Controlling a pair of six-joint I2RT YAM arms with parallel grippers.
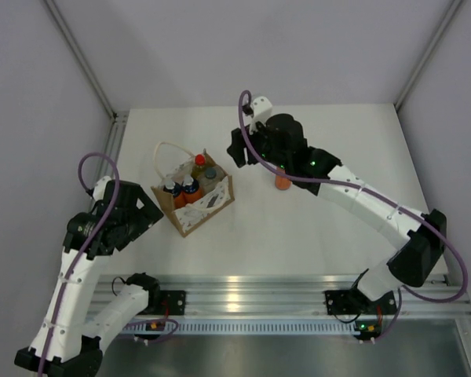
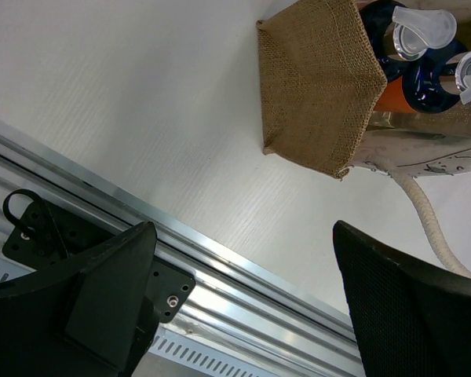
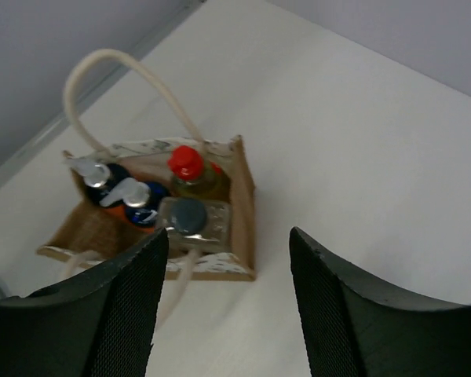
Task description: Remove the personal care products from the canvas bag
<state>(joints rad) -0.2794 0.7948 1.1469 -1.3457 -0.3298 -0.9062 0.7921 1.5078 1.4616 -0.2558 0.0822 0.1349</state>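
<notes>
Right end effector [image 3: 228, 232]: fingers parted, holding nothing, aimed down-left toward the bag [image 3: 243, 206].
Bag: left of centre in my right wrist view, mouth up.
Bottles [image 3: 185, 162]: four inside, upright, long axes vertical, caps pointing up.
Orange bottle [image 1: 282, 182]: upright on the worktop [image 1: 322, 236], under my right arm.
Left end effector [image 2: 243, 228]: wide, empty, raised beside the bag's corner; probably nearer, but facing its side.

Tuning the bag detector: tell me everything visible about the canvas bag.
The bag is small and boxy, of coarse tan burlap-like weave, with white printed side panels and two white rope loop handles. It stands upright and open-topped on the white table, left of centre, turned at an angle to the table edges. Four bottles stand inside, caps showing at the top. Nothing else touches it.
</notes>
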